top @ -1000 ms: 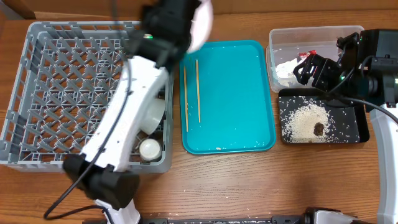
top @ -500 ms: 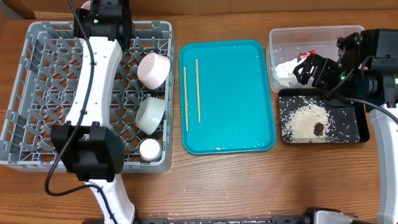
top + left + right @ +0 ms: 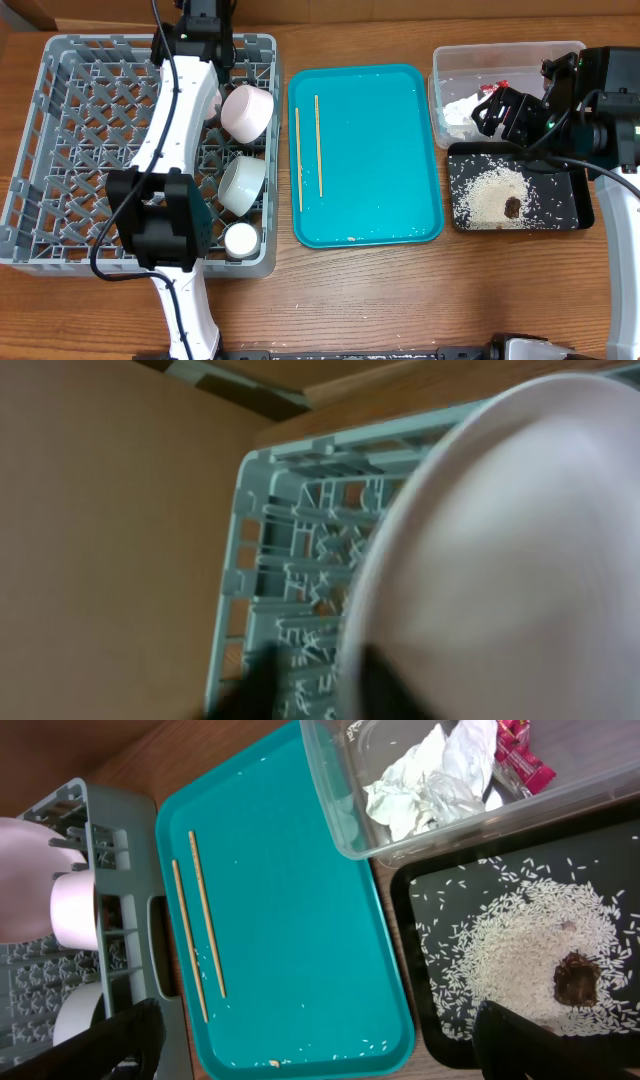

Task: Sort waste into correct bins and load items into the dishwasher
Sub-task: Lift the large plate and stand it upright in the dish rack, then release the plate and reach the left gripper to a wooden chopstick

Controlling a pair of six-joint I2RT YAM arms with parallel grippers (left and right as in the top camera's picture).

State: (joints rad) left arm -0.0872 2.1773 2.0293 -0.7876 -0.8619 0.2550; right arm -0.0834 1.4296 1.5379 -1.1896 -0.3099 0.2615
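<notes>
The left fingers [image 3: 385,685] grip the rim of a blurred pale plate [image 3: 500,550] over the far edge of the dish rack [image 3: 290,560], which lies just below it, while the right fingers [image 3: 530,1045] hang spread and empty.

You are working at a robot test bench staged as a kitchen clean-up, not in a real kitchen. Two robot arms reach over the wooden table [image 3: 400,290]: the white left arm [image 3: 178,125] and the dark right arm [image 3: 610,95], with a black cable [image 3: 95,268] looping loose by the front edge. A grey dish rack [image 3: 25,200] sits straight on the tabletop, with no counter or sink around it, beside a teal serving tray [image 3: 380,150], a clear plastic tub [image 3: 520,52] and a black tray [image 3: 572,205] scattered with rice [image 3: 490,195]. Brown cardboard [image 3: 25,12] lies behind the table.
</notes>
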